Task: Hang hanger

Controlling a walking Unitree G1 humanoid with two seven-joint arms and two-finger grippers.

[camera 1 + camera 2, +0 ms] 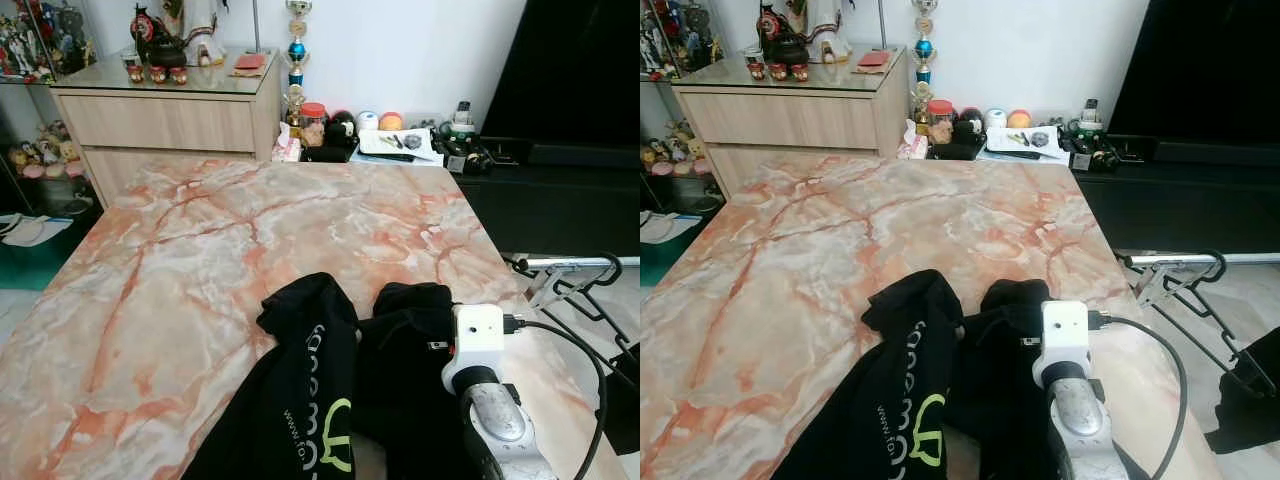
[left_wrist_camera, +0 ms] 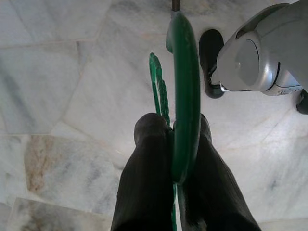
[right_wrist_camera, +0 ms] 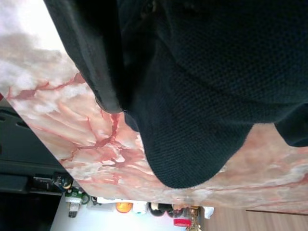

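Green hanger (image 2: pixel 185 110) is clamped tight in my left pincer (image 2: pixel 179 144), so next it goes into the black shirt (image 1: pixel 300 390) ahead.

Cut off and covered parts
The black shirt (image 1: pixel 300 400) is running off the bottom edge, the right arm (image 1: pixel 490 400) is covering its fabric, and the green hanger (image 2: pixel 185 96) is leaving the frame's top
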